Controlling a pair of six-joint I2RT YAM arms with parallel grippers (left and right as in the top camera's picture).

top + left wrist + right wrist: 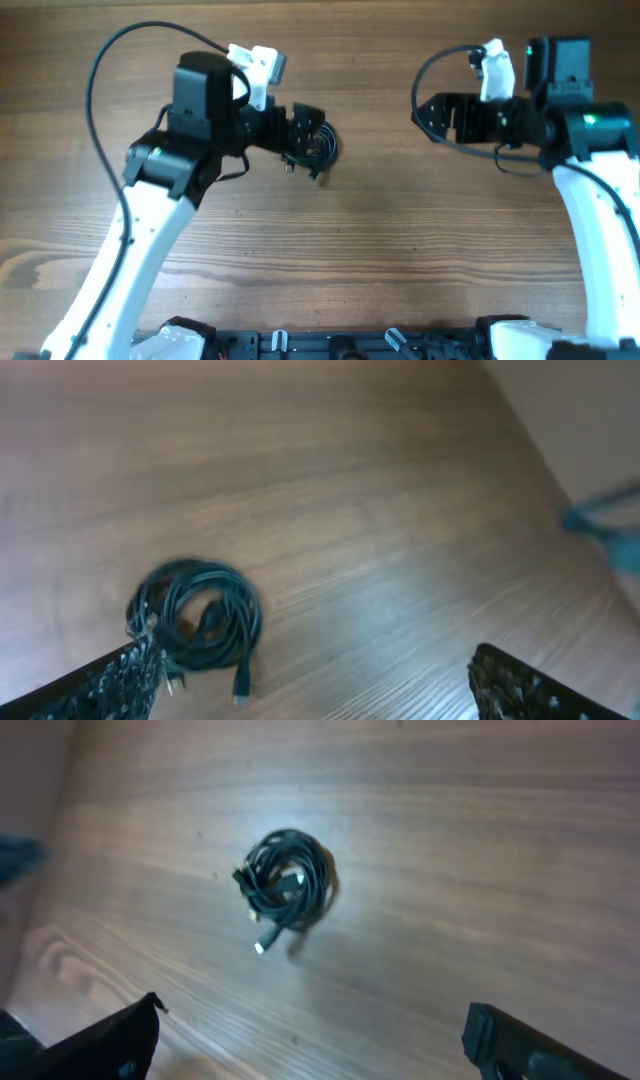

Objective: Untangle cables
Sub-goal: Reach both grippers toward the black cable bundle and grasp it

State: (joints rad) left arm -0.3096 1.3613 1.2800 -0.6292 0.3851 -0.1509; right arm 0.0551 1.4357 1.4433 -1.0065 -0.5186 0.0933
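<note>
So the cables (195, 615) are sitting on the wooden table (400, 250) as one tight round coil, a few black loops wound together with a couple of little plug ends (240, 695) poking out the bottom. Nothing has hold of them.

The left gripper (315, 660) is right on top of the bundle in the overhead view. Its jaws are spread wide. From the left wrist cam the coil isn't centred between them; it's way over by the one finger (110, 685), whose tip overlaps the edge of the coil. Can't tell if it's actually touching. The other finger (530, 685) is well apart from it.

The right gripper (312, 1012) is off to the other side of the table, jaws also wide apart and holding nothing, with the coil well ahead of its fingertips.
</note>
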